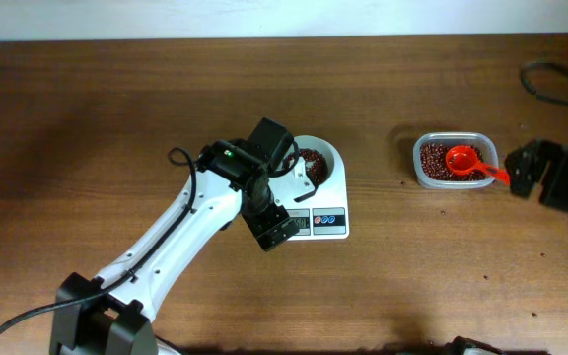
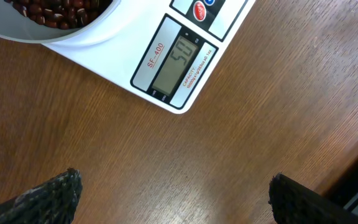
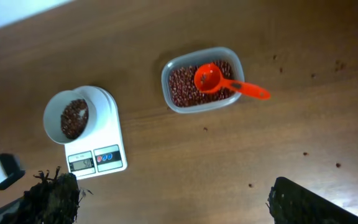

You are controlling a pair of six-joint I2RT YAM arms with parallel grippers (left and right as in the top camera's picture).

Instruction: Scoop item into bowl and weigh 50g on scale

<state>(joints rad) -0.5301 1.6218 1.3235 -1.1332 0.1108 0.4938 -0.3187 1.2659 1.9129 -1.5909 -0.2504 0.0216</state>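
Beans (image 3: pixel 74 118) sit in white bowl (image 3: pixel 50 121) on scale (image 3: pixel 107 134); I read 50 on display (image 2: pixel 178 64). Left gripper (image 2: pixel 176 194) hovers nearest, bowl toward upper left of its wide, empty jaws; right gripper (image 3: pixel 173 199) wide too.

You have soft, even light from above, no glare on the scale (image 1: pixel 335 192). In your left wrist view its display (image 2: pixel 179 62) reads sharp; below it the left gripper (image 2: pixel 173 196) looks dark and fuzzy, perhaps out of focus.
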